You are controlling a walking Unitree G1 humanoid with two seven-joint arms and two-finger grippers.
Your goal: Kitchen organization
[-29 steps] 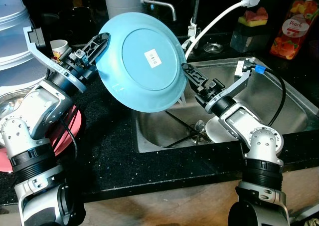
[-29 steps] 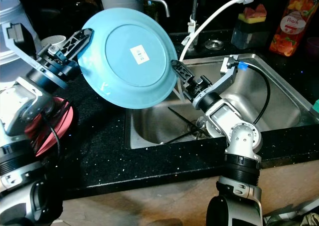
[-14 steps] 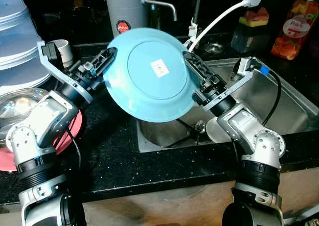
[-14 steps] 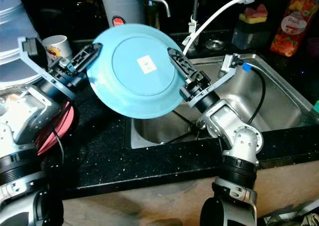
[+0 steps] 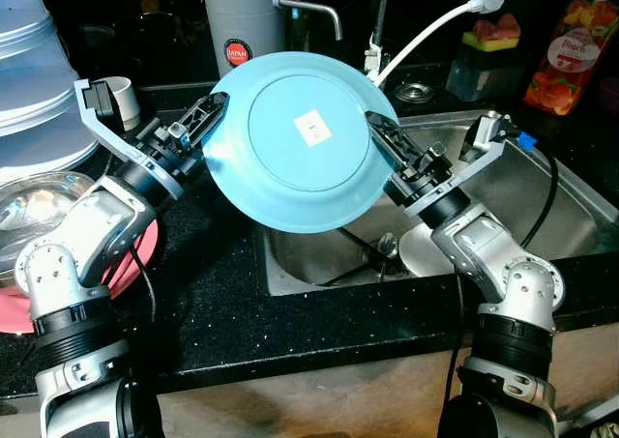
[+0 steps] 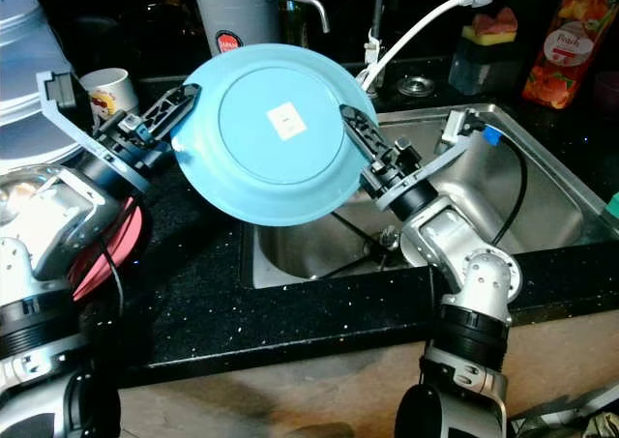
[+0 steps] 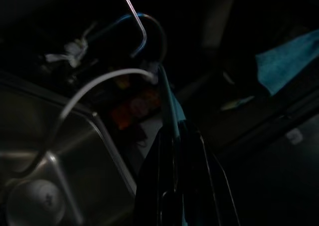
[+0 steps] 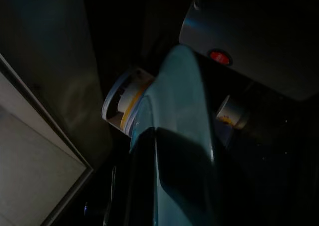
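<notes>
Above the near-left corner of the stainless steel sink point(image 5: 542, 182), the round light-blue plate point(image 5: 295, 138) hangs tilted, left gripper point(image 5: 208, 119) and right gripper point(image 5: 385, 143) each clamped on opposite rims; uneven release likely drops it into the basin.

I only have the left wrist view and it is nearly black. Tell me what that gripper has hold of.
Observer: The left gripper is clamped on the rim of a light blue plate, held on edge with its underside toward the head camera.
Operator: Report the other arm.
Observer: The right gripper grips the opposite rim, so both arms carry the plate.
Operator: Say what lies under it.
Observer: It hangs over the near left corner of the steel sink, partly above the black counter.
Operator: Name anything close on the left side.
Observer: A white mug stands on the counter just behind the left gripper, and a red plate lies beneath that arm.
</notes>
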